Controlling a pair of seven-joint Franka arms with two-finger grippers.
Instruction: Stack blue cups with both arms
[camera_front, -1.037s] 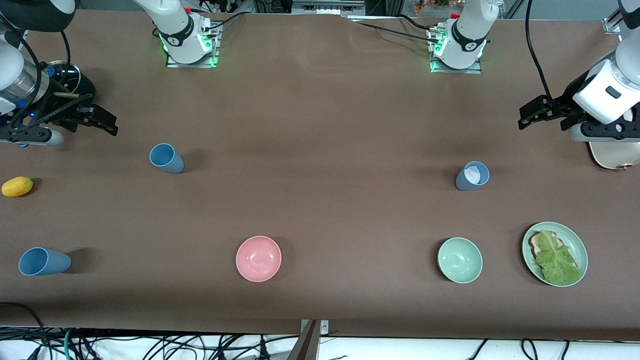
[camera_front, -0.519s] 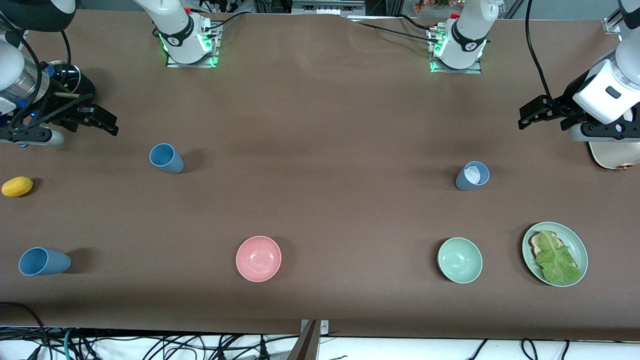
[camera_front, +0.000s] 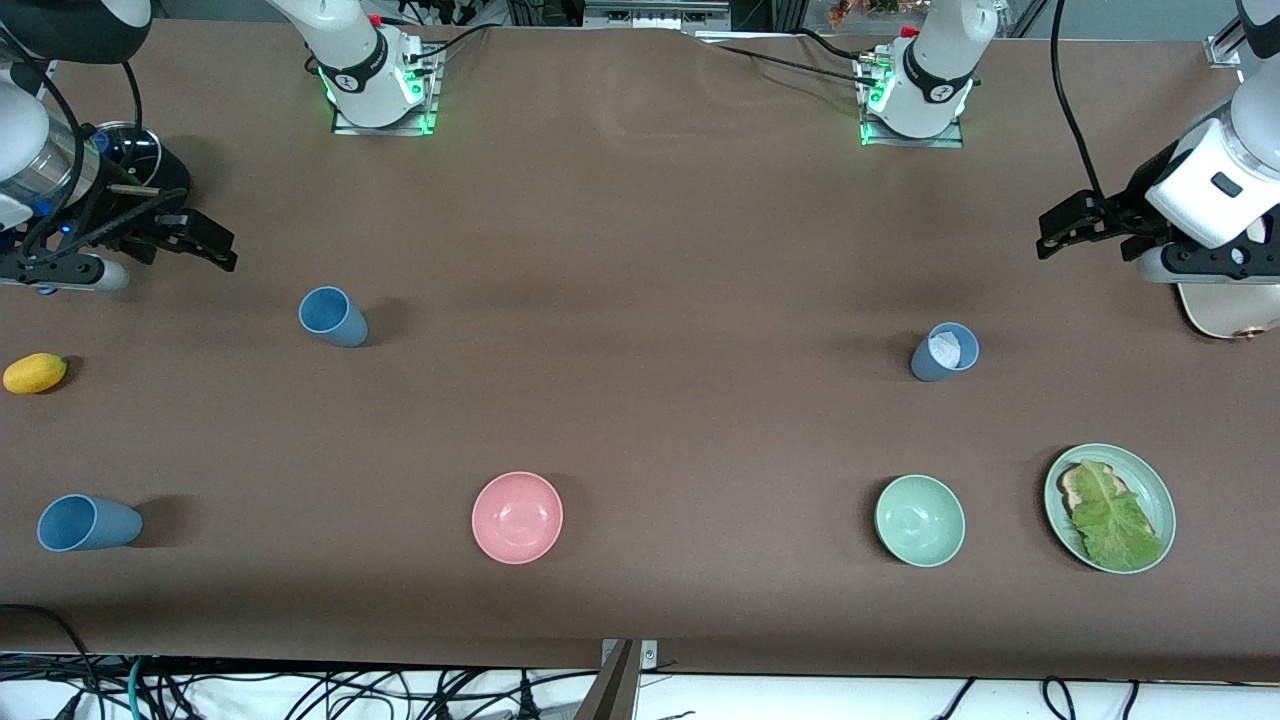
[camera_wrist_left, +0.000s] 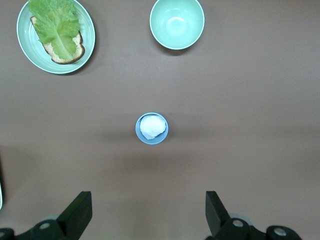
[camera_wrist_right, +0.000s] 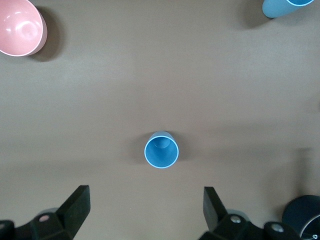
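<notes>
Three blue cups stand upright on the brown table. One blue cup (camera_front: 333, 316) (camera_wrist_right: 161, 149) is toward the right arm's end. A second blue cup (camera_front: 87, 523) (camera_wrist_right: 283, 7) is nearer the front camera at that end. A third blue cup (camera_front: 943, 352) (camera_wrist_left: 152, 128), with something white inside, is toward the left arm's end. My right gripper (camera_front: 205, 247) (camera_wrist_right: 145, 210) is open and empty, up in the air at the right arm's end, not over any cup. My left gripper (camera_front: 1062, 228) (camera_wrist_left: 148, 216) is open and empty, up over bare table at the left arm's end.
A pink bowl (camera_front: 517, 517), a green bowl (camera_front: 919, 520) and a green plate with bread and lettuce (camera_front: 1109, 507) lie along the table's near part. A yellow lemon (camera_front: 35, 372) and a black pot (camera_front: 140, 158) are at the right arm's end.
</notes>
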